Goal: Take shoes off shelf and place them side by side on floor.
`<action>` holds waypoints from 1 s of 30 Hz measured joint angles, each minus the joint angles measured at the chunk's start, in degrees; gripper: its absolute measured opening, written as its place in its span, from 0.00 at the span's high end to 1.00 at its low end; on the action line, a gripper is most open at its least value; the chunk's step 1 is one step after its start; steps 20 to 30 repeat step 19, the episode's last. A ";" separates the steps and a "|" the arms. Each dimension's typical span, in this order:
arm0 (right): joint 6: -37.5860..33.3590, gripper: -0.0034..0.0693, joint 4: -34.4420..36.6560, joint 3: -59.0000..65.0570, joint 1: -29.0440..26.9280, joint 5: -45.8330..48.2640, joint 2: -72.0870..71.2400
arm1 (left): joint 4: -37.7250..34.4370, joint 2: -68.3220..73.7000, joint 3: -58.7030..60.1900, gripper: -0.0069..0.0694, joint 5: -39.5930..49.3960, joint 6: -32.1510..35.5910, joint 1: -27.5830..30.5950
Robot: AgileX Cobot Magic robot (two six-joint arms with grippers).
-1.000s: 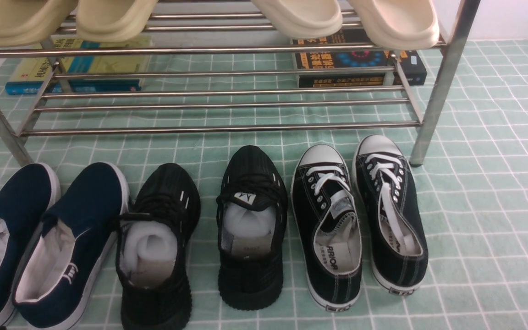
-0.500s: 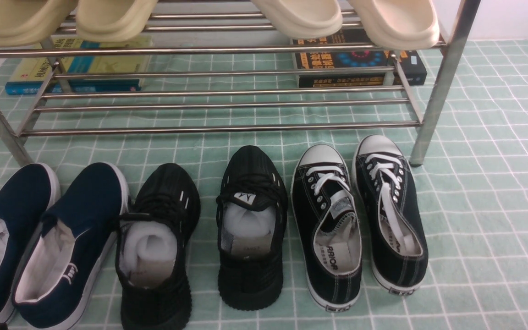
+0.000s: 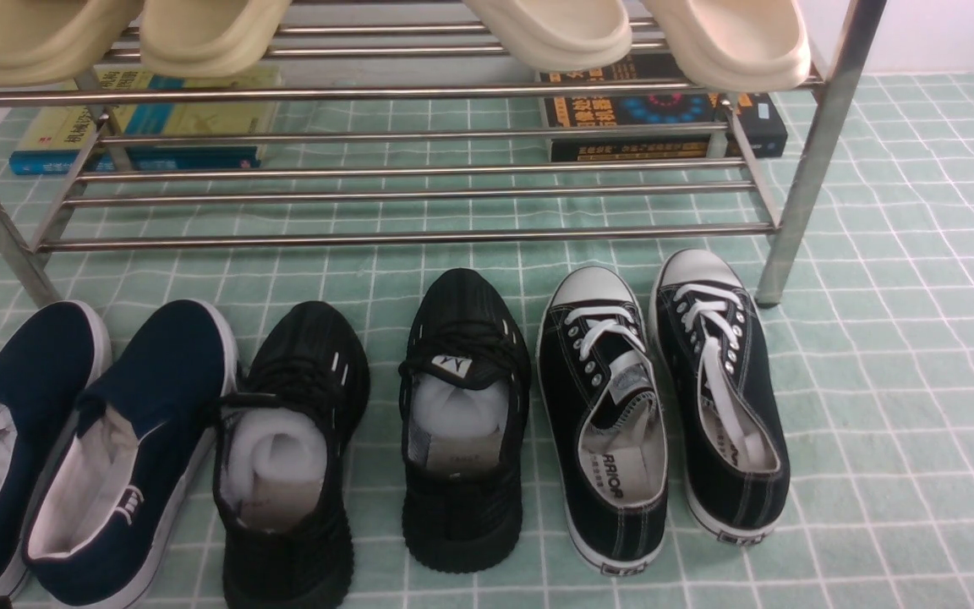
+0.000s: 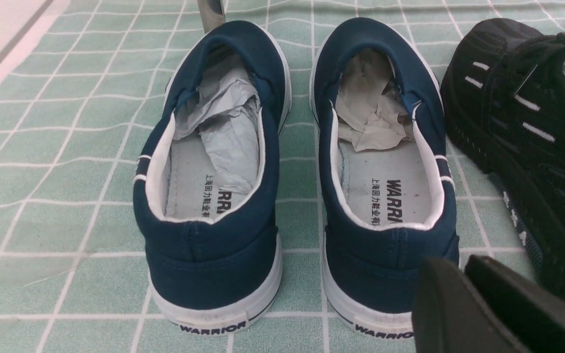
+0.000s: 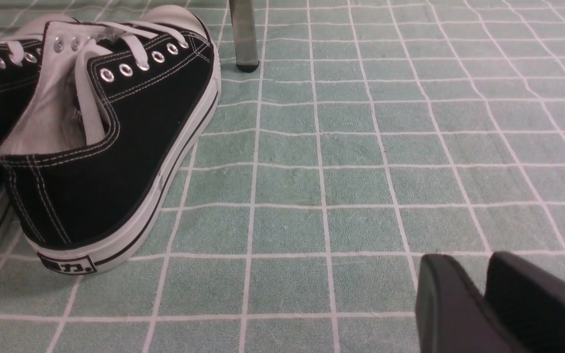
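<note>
Nearest the robot, the left end effector is seen in its wrist view as two dark fingers lying together with nothing between them, low over the floor just behind the heel of the nearer slip-on; the right end effector shows partly open, empty fingers over bare floor, at about 4 o'clock from the canvas sneaker. In the front view neither arm can be made out with certainty. Beyond them, the two shoes are found already on the floor at the middle of the row: the left shoe at 7 o'clock of the view and the right shoe at 6 o'clock, both upright, toes toward 12 o'clock, near each other but apart, the right one set slightly farther forward. The slip-ons touch or nearly touch the left shoe at its 9 o'clock side; the canvas sneakers lie just beside the right shoe at 3 o'clock. Farthest, the shelf carries no black shoe on its lower bars. The placing is judged done; the step in hand is a clean withdrawal, best made with both end effectors drawn back low and straight, so that no heel is brushed and the row is not skewed.
</note>
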 joint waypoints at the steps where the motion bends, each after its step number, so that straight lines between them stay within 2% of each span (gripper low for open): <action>1: 0.00 0.75 0.00 0.00 0.00 0.00 0.00 | 0.00 0.00 0.00 0.79 0.00 0.00 0.00; 30: 0.00 0.71 0.00 0.00 0.00 0.00 0.00 | 0.00 0.00 0.00 0.77 0.00 0.00 0.00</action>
